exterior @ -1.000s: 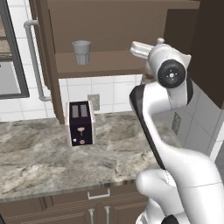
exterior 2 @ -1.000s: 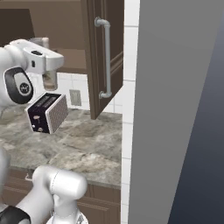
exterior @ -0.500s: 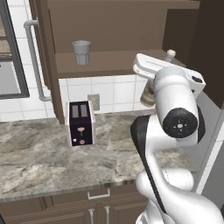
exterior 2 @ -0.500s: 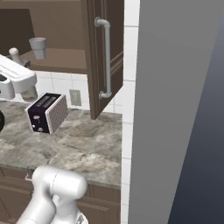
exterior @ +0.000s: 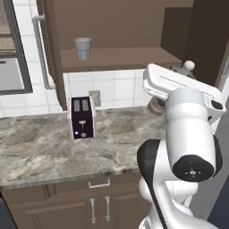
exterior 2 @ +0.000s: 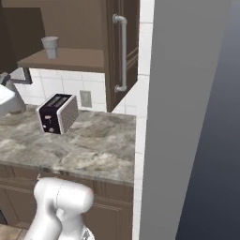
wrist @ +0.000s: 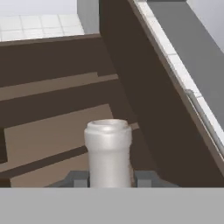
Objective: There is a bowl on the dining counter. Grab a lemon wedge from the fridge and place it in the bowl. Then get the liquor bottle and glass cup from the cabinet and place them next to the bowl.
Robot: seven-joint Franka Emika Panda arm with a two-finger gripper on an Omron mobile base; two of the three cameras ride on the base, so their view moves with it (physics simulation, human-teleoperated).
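Dark brown wooden wall cabinet [exterior: 112, 27], translucent grey tumbler [exterior: 82, 48], pale whitish bottle neck [wrist: 108, 151], black-and-white toaster [exterior: 82, 117], grey-brown veined marble worktop [exterior: 44, 147].

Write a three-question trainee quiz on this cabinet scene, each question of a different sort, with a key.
1. True or false: the glass cup stands upright on the shelf of the cabinet.
2. What do the gripper's jaws close on? A) the toaster B) the liquor bottle C) the door handle
3. Fill in: the toaster stands on the ___ counter.

Key: 1 true. 2 B: the liquor bottle shows between the jaws in the hand view. 3 marble.
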